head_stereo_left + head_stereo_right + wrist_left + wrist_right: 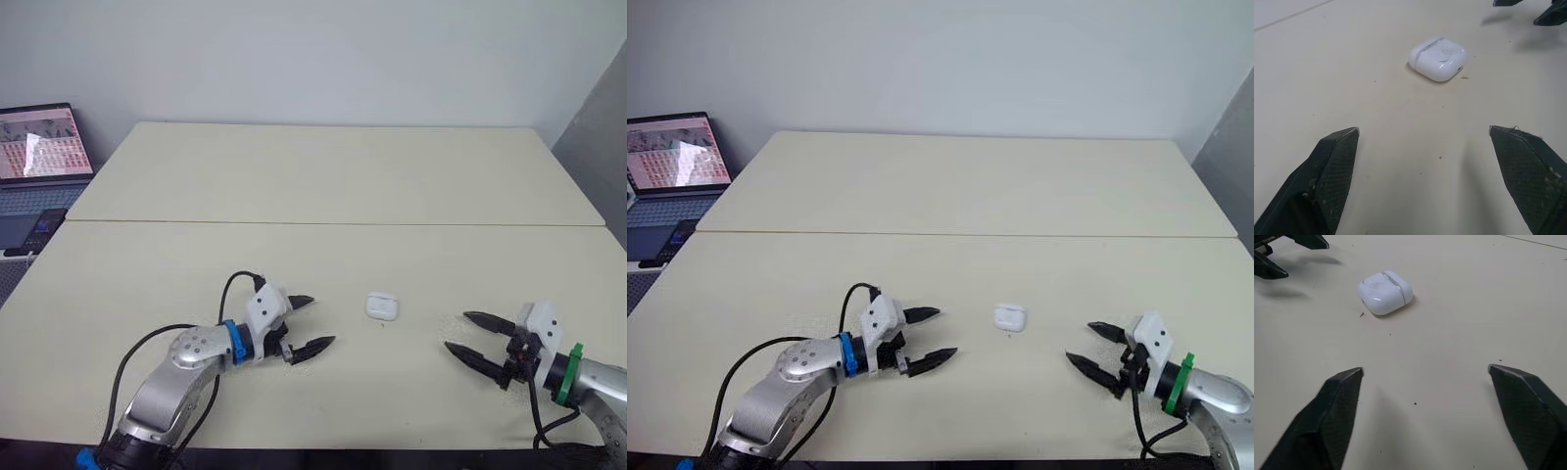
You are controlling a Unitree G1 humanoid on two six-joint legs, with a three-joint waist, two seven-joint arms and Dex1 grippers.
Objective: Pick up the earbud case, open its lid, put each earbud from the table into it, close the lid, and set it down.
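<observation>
On the near table (147, 294), we see the earbud case (381, 306) lying flat with its lid shut, between the left gripper (321, 320) and the right gripper (457, 331) and straight ahead of each, both spread wide and empty, the left slightly nearer by our reckoning.

Pale cream, smooth-topped table (323, 176): two slabs butted along a seam (333, 223) running left to right. On the near slab, about centre, lies one small white glossy rounded earbud case (381, 306), lid shut. A few dark specks (1464, 77) lie just beside it.
</observation>
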